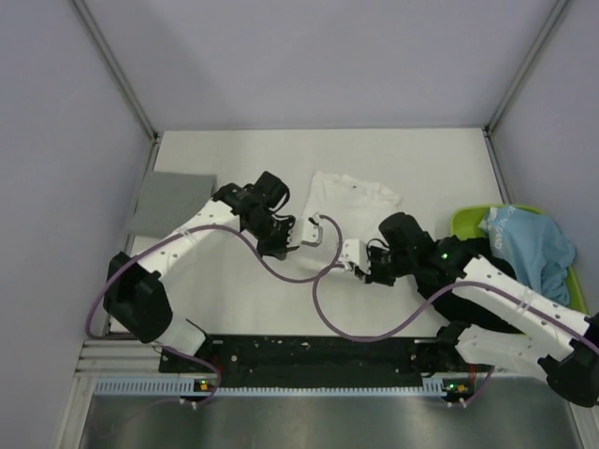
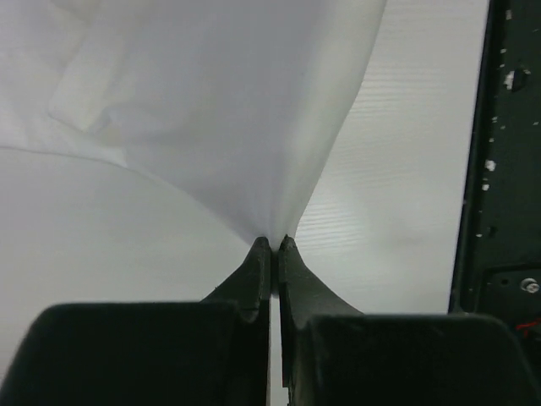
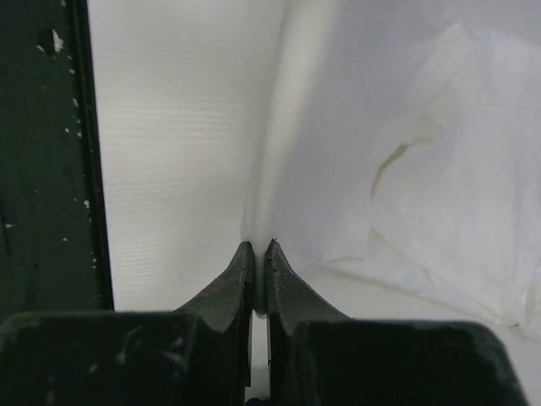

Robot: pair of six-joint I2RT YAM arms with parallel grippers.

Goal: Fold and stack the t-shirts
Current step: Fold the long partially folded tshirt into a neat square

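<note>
Table (image 1: 421, 159): white, walled on three sides.

Left arm (image 1: 187, 238): reaches from its base at the near left corner up and to the right, wrist bent towards the table centre. Right arm (image 1: 505, 295): reaches from the near right corner towards the left, its wrist low over the table.

White t-shirt (image 1: 346, 196): rumpled, mid-table, between the two wrists. Light blue t-shirt (image 1: 529, 243): bunched in the green tray (image 1: 465, 217) at the right edge. Grey t-shirt (image 1: 168, 201): folded flat at the left edge.

Left tool (image 2: 274, 244): jaws together, pinching the edge of the white t-shirt, and the cloth fans up from the tips. Right tool (image 3: 258, 247): jaws together, also clamped on an edge of the white t-shirt.
</note>
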